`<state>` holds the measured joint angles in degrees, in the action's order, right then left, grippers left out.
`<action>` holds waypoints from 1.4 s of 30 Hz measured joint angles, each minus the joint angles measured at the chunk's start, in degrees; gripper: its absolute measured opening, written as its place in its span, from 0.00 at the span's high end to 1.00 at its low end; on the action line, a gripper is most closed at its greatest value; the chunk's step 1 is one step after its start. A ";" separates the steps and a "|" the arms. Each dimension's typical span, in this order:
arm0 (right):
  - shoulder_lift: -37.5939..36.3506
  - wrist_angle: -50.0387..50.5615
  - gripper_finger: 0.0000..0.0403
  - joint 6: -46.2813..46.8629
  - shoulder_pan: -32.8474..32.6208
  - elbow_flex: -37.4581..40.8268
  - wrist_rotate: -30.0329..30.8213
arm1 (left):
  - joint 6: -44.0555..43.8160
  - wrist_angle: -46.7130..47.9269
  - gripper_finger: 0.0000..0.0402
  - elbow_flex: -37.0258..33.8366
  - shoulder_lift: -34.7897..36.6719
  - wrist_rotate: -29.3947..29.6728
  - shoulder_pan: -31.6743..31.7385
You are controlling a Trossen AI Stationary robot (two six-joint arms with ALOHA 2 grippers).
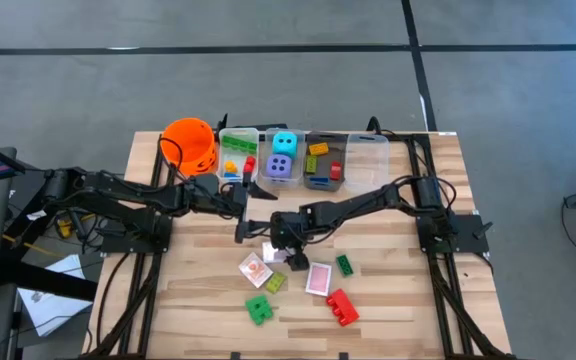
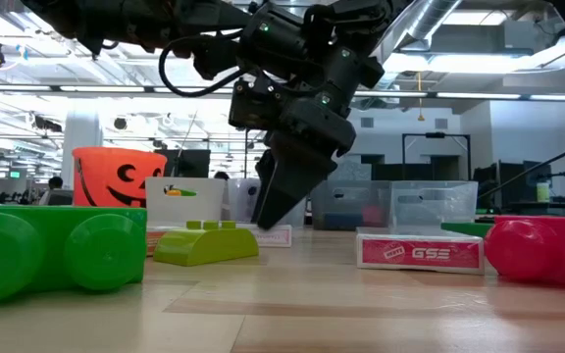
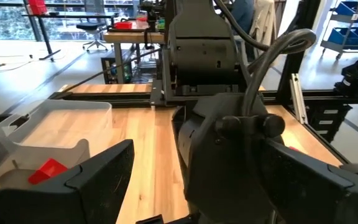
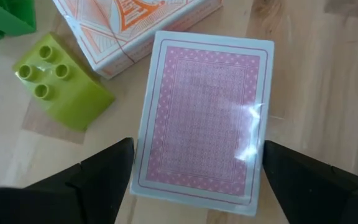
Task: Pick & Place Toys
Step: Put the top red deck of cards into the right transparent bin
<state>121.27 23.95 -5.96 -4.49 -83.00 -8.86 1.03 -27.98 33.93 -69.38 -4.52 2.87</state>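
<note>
Hovering over a pink-backed, plastic-wrapped playing-card deck [image 4: 205,118] on the wooden desk [image 1: 408,290], the right gripper [image 4: 197,165] is spread, straddling it — left gripper [image 1: 242,203] released, empty.

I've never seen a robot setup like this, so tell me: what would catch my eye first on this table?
Probably the orange pumpkin-face bucket at the table's far edge, beside clear bins holding a cyan die and a purple die. Mid-table, the right gripper hangs open, its fingers either side of a pink-backed card deck, with bright bricks around, such as a red brick.
</note>
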 joint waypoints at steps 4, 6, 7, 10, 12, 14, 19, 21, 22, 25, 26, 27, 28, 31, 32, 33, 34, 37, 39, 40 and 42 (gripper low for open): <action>0.00 0.10 0.15 0.00 -0.74 0.00 4.24 | 0.04 0.00 0.17 0.00 0.00 -0.43 -0.04; 0.00 0.36 0.15 0.00 -0.92 0.00 5.77 | 0.04 0.02 0.17 0.00 0.00 -0.43 -0.04; -0.02 0.59 0.15 0.00 -0.96 0.00 6.22 | 0.05 0.04 0.17 0.00 0.00 -0.41 -0.04; -0.02 1.41 0.16 0.00 -0.96 0.00 6.36 | 0.06 0.15 0.17 0.00 0.00 -0.36 -0.04; -0.04 1.83 0.17 0.00 -0.96 0.00 6.38 | 0.14 0.14 0.17 0.00 0.00 -0.27 -0.04; -0.04 2.03 0.19 0.00 -0.96 0.00 6.37 | 0.11 0.13 0.17 0.00 0.00 -0.17 -0.04; -0.07 2.21 0.23 0.44 -0.96 0.00 6.25 | 0.14 0.06 0.17 0.00 0.00 0.01 -0.04; -0.09 2.21 0.23 0.44 -0.96 0.00 6.19 | 0.14 0.04 0.17 0.00 0.00 0.01 -0.04; -0.09 2.21 0.24 0.44 -0.96 0.00 6.19 | 0.14 0.03 0.17 0.00 0.00 0.03 -0.04; -0.09 2.22 0.24 1.05 -0.99 0.00 6.21 | 0.14 0.02 0.17 0.00 0.00 0.03 -0.04; -0.09 2.27 0.24 1.83 -0.99 0.00 6.20 | 0.14 0.00 0.17 0.00 0.00 0.03 -0.04; -0.11 2.53 0.24 2.68 -0.98 -0.04 6.19 | 0.14 -0.03 0.17 0.00 0.00 0.03 -0.04; -0.14 2.90 0.24 3.29 -0.92 -0.07 6.19 | 0.14 -0.03 0.17 0.00 0.00 0.07 -0.04; -0.64 5.12 0.25 3.64 -0.79 -0.09 6.14 | 0.14 -0.03 0.17 0.00 0.00 0.38 -0.02; -0.70 5.58 0.25 3.63 -0.78 -0.09 6.14 | 0.14 -0.07 0.17 0.00 0.00 0.47 -0.02; -0.70 5.87 0.25 3.63 -0.77 -0.23 6.14 | 0.14 -0.05 0.17 0.00 0.00 0.44 -0.02; -0.70 6.63 0.25 3.65 -0.77 -0.56 6.14 | 0.16 -0.05 0.17 0.00 0.00 0.42 -0.02; -0.64 10.91 0.25 3.63 -0.77 -3.03 5.88 | 0.38 -0.42 0.17 0.00 0.06 0.03 -0.02; -0.63 12.79 0.25 3.58 -0.77 -4.65 5.89 | 0.38 -1.02 0.17 0.02 0.25 -0.32 -0.02; -0.63 13.52 0.25 3.35 -0.78 -5.22 5.89 | 0.40 -1.34 0.17 0.02 0.33 -0.51 -0.02; -0.63 14.74 0.25 3.04 -0.81 -6.28 5.85 | 0.44 -1.38 0.17 0.02 1.13 -0.61 -0.02</action>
<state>120.64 38.68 -2.92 -5.30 -89.28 -3.01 1.48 -29.36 33.95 -68.26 -5.13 2.85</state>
